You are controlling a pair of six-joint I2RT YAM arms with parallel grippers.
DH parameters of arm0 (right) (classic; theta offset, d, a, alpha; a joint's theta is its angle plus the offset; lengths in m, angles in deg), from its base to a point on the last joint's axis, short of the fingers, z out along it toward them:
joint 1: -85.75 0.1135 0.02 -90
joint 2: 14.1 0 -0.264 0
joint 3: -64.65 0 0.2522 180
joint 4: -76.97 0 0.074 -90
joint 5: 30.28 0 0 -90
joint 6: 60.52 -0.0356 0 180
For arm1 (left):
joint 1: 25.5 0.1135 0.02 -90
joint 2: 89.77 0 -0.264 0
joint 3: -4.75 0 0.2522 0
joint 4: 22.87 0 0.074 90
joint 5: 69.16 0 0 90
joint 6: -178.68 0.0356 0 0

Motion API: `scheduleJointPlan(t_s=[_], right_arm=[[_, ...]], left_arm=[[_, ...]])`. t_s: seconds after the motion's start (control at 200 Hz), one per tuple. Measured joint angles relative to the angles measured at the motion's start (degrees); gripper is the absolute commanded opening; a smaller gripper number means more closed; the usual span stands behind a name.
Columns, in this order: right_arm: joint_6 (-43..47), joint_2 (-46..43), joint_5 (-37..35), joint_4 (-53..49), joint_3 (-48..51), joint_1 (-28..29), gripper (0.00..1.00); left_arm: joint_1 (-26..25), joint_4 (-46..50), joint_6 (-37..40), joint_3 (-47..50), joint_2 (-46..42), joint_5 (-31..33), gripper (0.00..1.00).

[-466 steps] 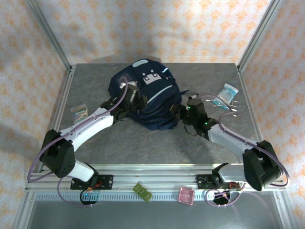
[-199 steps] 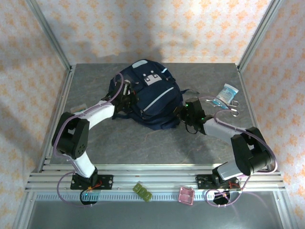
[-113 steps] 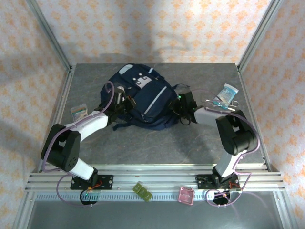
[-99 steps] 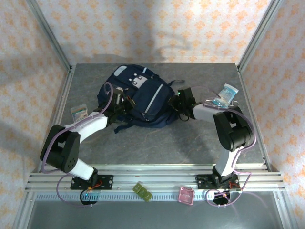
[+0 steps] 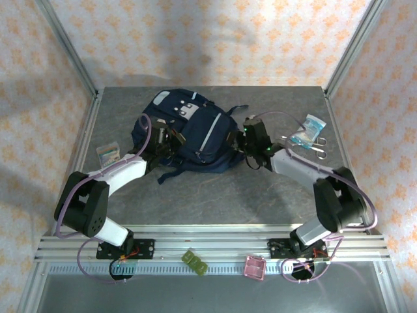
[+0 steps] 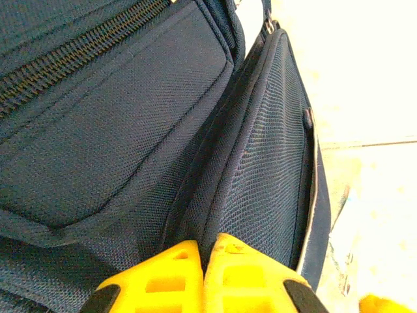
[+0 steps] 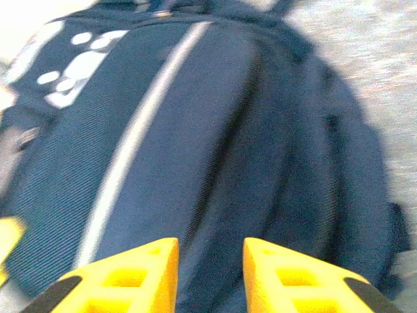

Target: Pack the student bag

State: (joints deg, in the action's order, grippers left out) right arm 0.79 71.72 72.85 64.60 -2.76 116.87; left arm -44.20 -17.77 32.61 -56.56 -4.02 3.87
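Packing looks barely begun: packet (image 5: pixel 307 129) and scissors (image 5: pixel 315 147) at 2 o'clock, small box (image 5: pixel 107 153) at 9, lie outside the student bag (image 5: pixel 195 127). The left tool (image 6: pixel 203 251) is closed against it; the right tool (image 7: pixel 210 251) stands parted.

No legible text, brand or number on student bag (image 5: pixel 195 130); packet (image 5: pixel 307 128) too small to read.

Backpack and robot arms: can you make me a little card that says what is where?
student bag: navy, lying on the grey table
left gripper: shut, fingertips against the bag's fabric
right gripper: jaws apart, bag fabric in the gap
scissors: on the table right of the bag, beside a blue packet
small box: left of the bag, apart from it
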Motion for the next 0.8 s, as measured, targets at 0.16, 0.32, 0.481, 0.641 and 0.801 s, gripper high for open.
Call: scheduleJointPlan(t_s=[0.16,0.32,0.481,0.641,0.801], right_arm=[[2.9,-1.6,1.9,2.4,0.9,8.5,0.31],[4.3,3.7,2.5,3.3,-1.0,13.7,0.28],[4.8,9.4,2.3,2.6,-4.5,14.9,0.31],[4.6,11.2,0.4,0.7,-7.4,15.7,0.41],[2.9,13.5,-5.6,-2.3,-11.1,16.3,0.42]], left_arm=[[0.0,-0.4,-1.2,0.0,0.0,-0.7,0.00],[0.0,-0.6,-1.6,0.0,0.0,-0.7,0.00],[0.0,-0.6,-1.6,0.0,-0.1,-0.8,0.00],[0.0,-1.2,-1.6,0.0,-0.3,-0.8,0.00],[0.0,-2.3,-2.5,0.1,-0.3,-0.9,0.00]])
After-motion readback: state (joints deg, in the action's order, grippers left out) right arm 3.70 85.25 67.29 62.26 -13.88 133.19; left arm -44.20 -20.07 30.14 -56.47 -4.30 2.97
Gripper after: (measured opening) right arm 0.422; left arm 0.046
